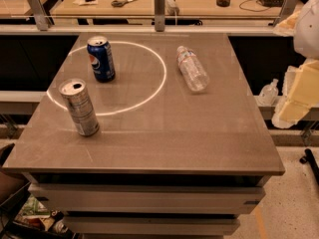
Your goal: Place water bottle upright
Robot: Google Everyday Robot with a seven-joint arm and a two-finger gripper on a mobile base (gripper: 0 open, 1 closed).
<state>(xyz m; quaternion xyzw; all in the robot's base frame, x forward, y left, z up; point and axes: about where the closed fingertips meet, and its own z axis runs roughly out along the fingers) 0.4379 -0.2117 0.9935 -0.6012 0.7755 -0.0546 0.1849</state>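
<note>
Nothing of the task looks done yet: the water bottle (192,68) lies on its side on the bench (174,138), untouched and free of any grip. The jaws sit at the right edge of the view, among the pale blocky arm parts (300,91), off the side of the bench and above its level. They are wide open, and nothing seems to be carried in them. From the jaws, the bottle lies across toward the middle of the view and slightly farther back, well apart from them, with bare bench between. Its long axis lies flat on the surface and runs diagonally. The white cap points to the far edge and away from the jaws, and the base points to the near edge and somewhat toward them. The label band sits close to the cap end. Farther from the jaws than the bottle stand a blue Pepsi can (101,59) and a silver can (79,107), both upright and well clear of it. A small sanitizer bottle (269,91) stands just beside the jaws, off the bench. By my judgement the whole job remains: reach across, grasp the body, tip it onto its base and let go.
</note>
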